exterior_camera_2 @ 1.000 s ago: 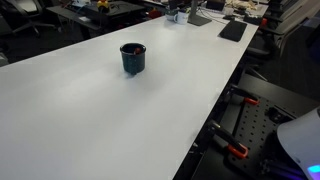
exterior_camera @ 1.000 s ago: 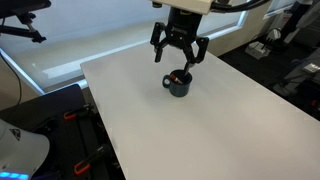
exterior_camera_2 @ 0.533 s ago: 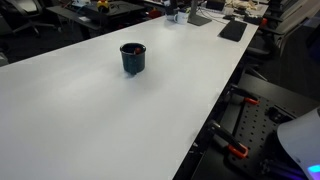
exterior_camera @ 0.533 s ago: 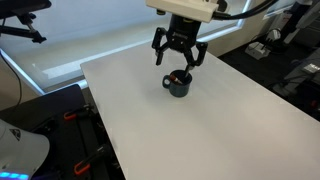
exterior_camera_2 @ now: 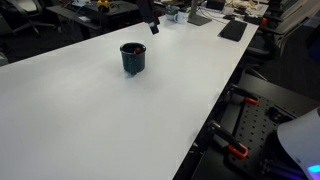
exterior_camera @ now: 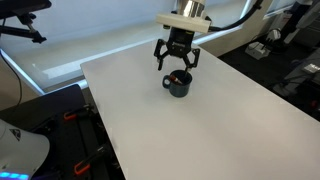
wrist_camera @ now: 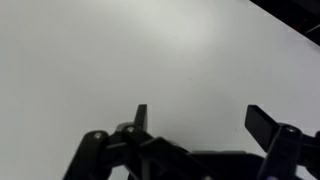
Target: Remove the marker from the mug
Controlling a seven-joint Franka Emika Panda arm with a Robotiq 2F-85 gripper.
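The dark blue-black mug point(exterior_camera: 178, 86) stands on the white table point(exterior_camera: 200, 130), handle to the left, and is also seen in an exterior view point(exterior_camera_2: 132, 59). The reddish marker point(exterior_camera: 180, 76) lies inside it, its tip showing at the rim. My gripper point(exterior_camera: 175, 66) hangs just above the mug, open, with nothing between its fingers. One of its fingers point(exterior_camera_2: 151, 24) dips in at the top edge of an exterior view. The wrist view shows only bare table between the two spread fingers point(wrist_camera: 141, 118); mug and marker are out of that view.
The table edge point(exterior_camera_2: 215, 110) drops off to black equipment with red clamps point(exterior_camera_2: 235, 150). Desk clutter point(exterior_camera_2: 200, 14) sits at the far end. A dark floor unit point(exterior_camera: 60, 125) stands beside the table.
The gripper has turned about its axis and come down slightly toward the mug; a finger now shows at the top of one exterior view. Mug and marker have not moved.
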